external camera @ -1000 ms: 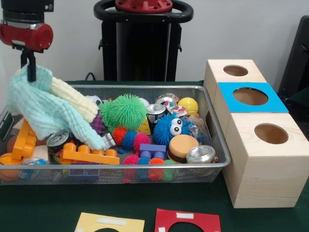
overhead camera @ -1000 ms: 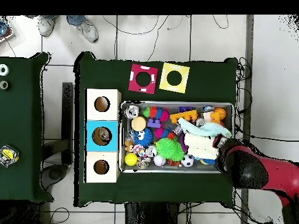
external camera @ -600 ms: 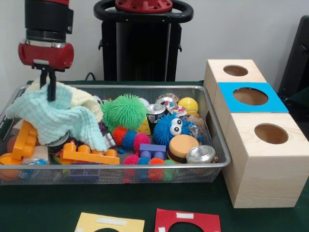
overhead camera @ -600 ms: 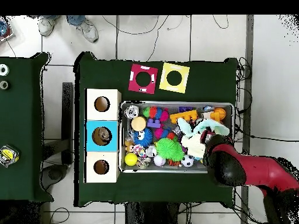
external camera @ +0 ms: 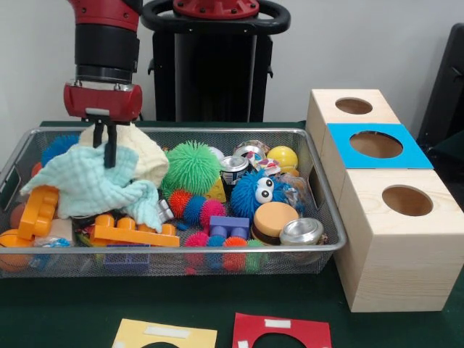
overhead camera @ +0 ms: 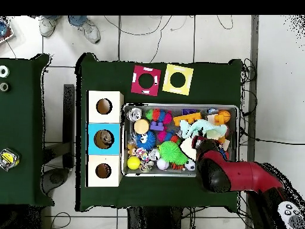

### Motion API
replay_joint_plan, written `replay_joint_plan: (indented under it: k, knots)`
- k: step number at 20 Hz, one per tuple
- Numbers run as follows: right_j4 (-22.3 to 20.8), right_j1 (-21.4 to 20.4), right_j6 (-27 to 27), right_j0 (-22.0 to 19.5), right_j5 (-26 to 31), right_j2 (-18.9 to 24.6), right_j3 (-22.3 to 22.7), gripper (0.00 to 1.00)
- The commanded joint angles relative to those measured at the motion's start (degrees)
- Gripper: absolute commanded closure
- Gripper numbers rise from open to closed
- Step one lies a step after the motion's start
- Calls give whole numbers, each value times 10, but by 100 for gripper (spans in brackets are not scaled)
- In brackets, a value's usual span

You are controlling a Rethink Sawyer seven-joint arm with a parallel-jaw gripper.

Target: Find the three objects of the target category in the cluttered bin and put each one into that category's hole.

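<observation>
Hanging over the left part of the wire bin (external camera: 319,190), the end effector (external camera: 110,148) is clenched on a mint-green cloth (external camera: 90,185), with a cream cloth (external camera: 148,156) bunched against it. The mint-green cloth lies against the orange plastic blocks (external camera: 130,232), and both cloths sit beside the green spiky ball (external camera: 190,167). A blue googly-eyed toy (external camera: 259,192), a yellow ball (external camera: 283,156) and cans lie toward the bin's right end. Three wooden boxes (external camera: 395,239) with holes stand beside the bin on the bench (external camera: 65,312); the middle one has a blue top (external camera: 373,145).
</observation>
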Motion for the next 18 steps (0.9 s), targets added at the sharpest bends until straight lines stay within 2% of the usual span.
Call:
replay_joint_plan:
  k: [1, 5, 10, 11, 13, 16, 18]
  knots:
    - [-25, 38, 62, -2, -64, -57, 41, 100]
    - [-31, 35, 47, -16, -64, -51, 48, 100]
    - [-43, 35, 33, -8, -75, -58, 41, 100]
    - [-44, 36, 33, -6, -79, -60, 40, 0]
    - [-53, 27, 19, -4, -57, -48, 37, 0]
    - [-35, 34, 38, -13, -50, -40, 45, 0]
    - [-21, 22, 39, -8, -28, -30, 49, 0]
